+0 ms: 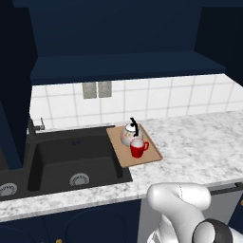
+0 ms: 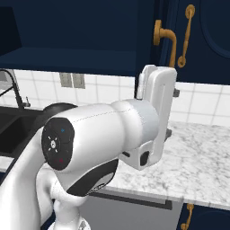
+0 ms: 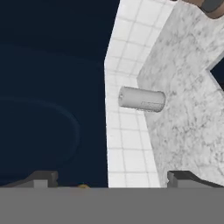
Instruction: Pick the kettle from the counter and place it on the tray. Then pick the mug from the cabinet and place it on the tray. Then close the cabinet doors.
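The white-silver kettle [image 1: 129,133] with its black handle stands on the wooden tray [image 1: 124,157] on the speckled counter [image 1: 199,142]. The red mug [image 1: 138,148] sits on the tray just in front of the kettle. Above, the navy cabinet [image 1: 118,33] stands open, its shelf [image 1: 123,66] bare, with one door [image 1: 14,95] swung out at the left. My gripper [image 2: 173,113] is raised at the right by the other cabinet door [image 2: 202,36], close under its brass handle [image 2: 173,45]. In the hand view the gripper [image 3: 113,179] is open and holds nothing, facing a navy door panel [image 3: 48,109].
A black double sink [image 1: 71,156] with a faucet [image 1: 33,127] lies left of the tray. White wall tiles [image 1: 166,97] run behind the counter, with outlets [image 1: 97,89]. A grey cylinder [image 3: 142,99] sits by the tiled wall ahead of the hand.
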Available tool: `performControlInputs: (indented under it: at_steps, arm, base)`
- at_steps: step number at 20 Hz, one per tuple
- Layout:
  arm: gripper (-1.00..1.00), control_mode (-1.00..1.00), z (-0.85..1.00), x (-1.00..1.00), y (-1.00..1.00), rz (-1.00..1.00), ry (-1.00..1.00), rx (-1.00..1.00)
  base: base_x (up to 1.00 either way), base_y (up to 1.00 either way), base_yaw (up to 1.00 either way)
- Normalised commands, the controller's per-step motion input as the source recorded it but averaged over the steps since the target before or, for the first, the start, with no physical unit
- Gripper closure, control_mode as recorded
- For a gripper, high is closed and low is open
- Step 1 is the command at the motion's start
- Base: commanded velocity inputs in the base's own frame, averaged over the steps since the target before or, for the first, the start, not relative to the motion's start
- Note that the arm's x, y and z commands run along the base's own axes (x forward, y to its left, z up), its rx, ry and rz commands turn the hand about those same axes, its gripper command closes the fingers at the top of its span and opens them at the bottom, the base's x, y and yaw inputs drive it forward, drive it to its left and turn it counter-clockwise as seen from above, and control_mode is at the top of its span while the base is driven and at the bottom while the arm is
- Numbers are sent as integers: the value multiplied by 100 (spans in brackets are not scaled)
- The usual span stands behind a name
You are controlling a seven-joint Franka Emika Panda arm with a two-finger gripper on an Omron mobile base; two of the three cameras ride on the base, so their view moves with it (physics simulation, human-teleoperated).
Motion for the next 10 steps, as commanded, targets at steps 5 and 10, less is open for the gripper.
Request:
performControlInputs:
  at_steps: [5, 10]
  arm:
    - [-100, -100, 0, 31, 13, 25, 21, 0]
    - [-100, -100, 0, 23, 33, 25, 16, 0]
  base:
    - [0, 0, 0]
    - [0, 0, 0]
